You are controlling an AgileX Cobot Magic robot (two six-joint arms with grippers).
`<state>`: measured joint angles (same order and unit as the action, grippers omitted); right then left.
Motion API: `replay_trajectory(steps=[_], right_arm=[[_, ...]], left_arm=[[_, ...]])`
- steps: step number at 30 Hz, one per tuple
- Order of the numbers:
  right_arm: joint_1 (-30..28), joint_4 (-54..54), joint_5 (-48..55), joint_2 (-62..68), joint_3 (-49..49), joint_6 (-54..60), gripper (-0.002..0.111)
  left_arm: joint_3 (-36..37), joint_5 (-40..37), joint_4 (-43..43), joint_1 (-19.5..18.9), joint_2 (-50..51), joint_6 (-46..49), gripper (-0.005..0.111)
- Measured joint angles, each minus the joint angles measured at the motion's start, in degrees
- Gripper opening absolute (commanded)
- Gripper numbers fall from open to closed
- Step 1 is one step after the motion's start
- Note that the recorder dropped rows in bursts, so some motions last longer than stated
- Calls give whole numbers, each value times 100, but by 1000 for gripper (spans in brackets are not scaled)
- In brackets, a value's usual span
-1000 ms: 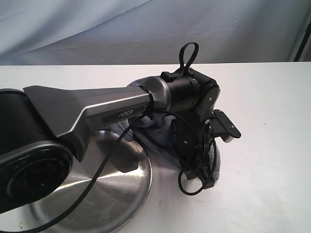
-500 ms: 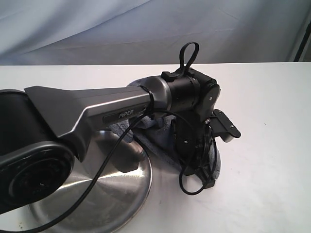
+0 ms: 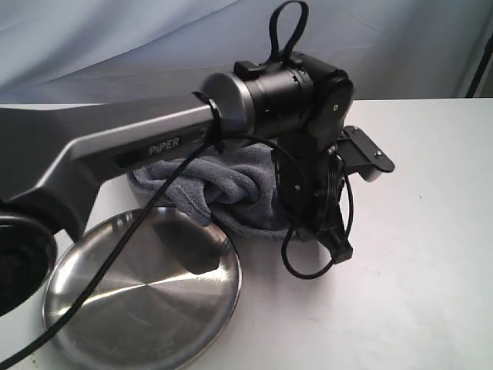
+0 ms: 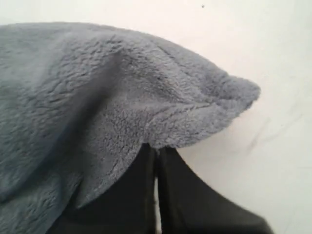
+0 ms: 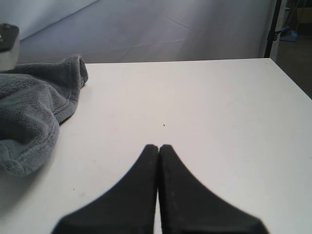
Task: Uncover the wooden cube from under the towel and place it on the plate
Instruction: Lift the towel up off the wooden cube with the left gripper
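Note:
The grey-blue towel (image 3: 223, 185) lies bunched on the white table, just behind the steel plate (image 3: 146, 297). My left gripper (image 4: 157, 148) is shut on the towel's hem (image 4: 195, 126), holding that edge raised off the table. In the exterior view the left arm crosses the scene and its wrist points down at the towel's right end. The plate holds nothing. My right gripper (image 5: 158, 146) is shut on nothing and hovers high over bare table, with the towel (image 5: 29, 112) off to its side. The wooden cube is hidden from every view.
A pale fabric backdrop (image 3: 154, 46) hangs behind the table's far edge. The left arm's black cable (image 3: 308, 270) loops down beside the towel. White tabletop (image 3: 424, 270) stretches to the right of the towel.
The left arm has risen with the towel's edge in its gripper, pulling the cloth up and back. More of the towel and the plate's rim now show.

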<state>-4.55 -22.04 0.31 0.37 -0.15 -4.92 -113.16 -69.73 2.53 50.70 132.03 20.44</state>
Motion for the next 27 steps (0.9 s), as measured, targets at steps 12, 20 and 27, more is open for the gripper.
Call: replay_trajectory(steps=[12, 20, 27], right_arm=[[0, 0, 0, 0, 0, 0, 3], [0, 0, 0, 0, 0, 0, 3], [0, 0, 0, 0, 0, 0, 3]], left_arm=[[0, 422, -2227, 0, -1005, -1339, 0], [-10, 448, -3626, -52, -1106, -2683, 0], [-10, 516, -3681, -509, -1106, -3552, 0]])
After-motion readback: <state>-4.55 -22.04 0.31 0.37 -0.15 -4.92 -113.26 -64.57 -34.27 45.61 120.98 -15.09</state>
